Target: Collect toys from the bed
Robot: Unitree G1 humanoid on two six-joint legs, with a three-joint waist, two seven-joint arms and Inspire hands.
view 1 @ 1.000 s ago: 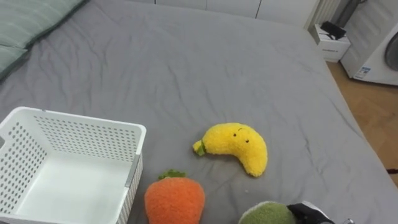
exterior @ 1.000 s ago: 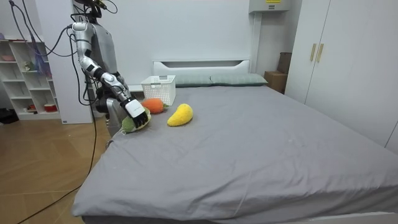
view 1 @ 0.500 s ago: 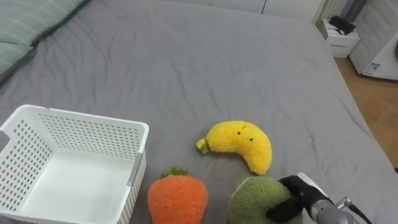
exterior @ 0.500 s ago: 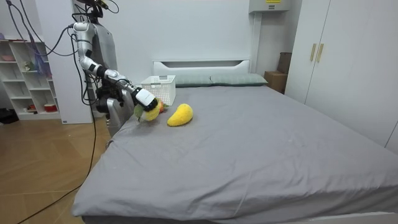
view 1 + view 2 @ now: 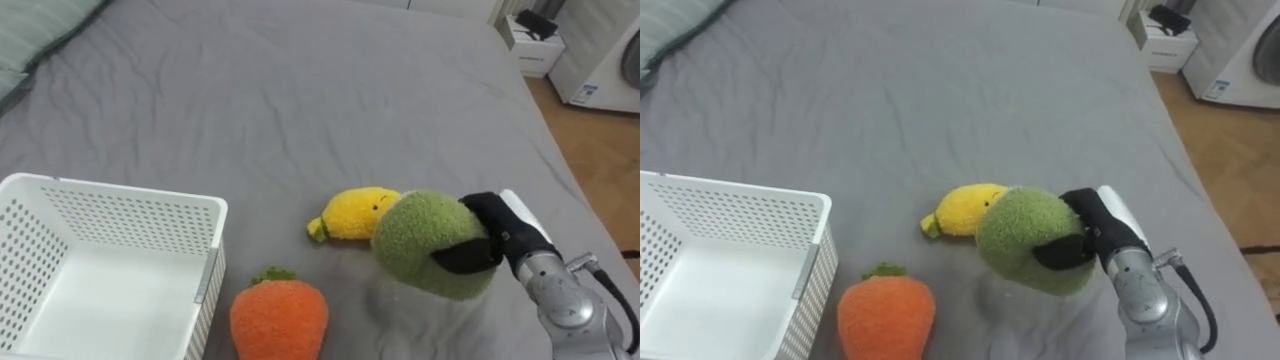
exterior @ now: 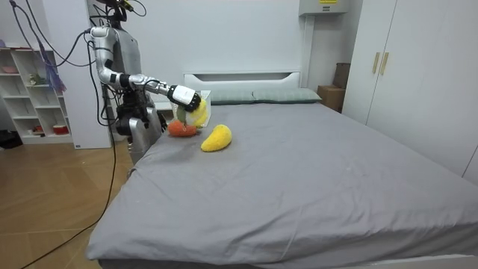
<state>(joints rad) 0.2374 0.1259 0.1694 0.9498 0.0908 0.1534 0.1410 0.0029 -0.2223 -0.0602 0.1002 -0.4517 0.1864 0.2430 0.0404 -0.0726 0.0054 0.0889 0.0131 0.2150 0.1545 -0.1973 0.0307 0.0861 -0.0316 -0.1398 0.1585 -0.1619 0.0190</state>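
Looking down on a grey bed sheet point(image 5: 300, 90), with a green pillow point(image 5: 35, 30) lying at ten o'clock. Keeping a white perforated basket point(image 5: 120, 215) at eight o'clock, sitting upright on the sheet with its inside bare. Seeing an orange carrot toy point(image 5: 279, 320) at six o'clock, lying just beside the basket's right wall, green leaf tuft pointing toward twelve. Finding a yellow banana toy point(image 5: 350, 212) just past centre toward five o'clock, resting on the sheet apart from the carrot, its stem end pointing toward nine and its right end disappearing behind the next toy.

Grasping a round green plush toy point(image 5: 430, 245) at four o'clock with the right hand point(image 5: 497, 222), dark fingers and thumb curling round the toy's right side. Holding it up clear of the sheet, overlapping the banana in the eye views.

Catching a small white cabinet point(image 5: 530, 55) at one o'clock beyond the bed's edge, with wooden floor point(image 5: 600, 160) running along at three o'clock.

Standing, in the room view, at the bed's corner at nine o'clock, in front of a white shelf unit point(image 6: 30, 90). Stretching the right arm out level over the mattress, carrying the green toy above the carrot and just in front of the basket, with the banana lying toward four o'clock from it.
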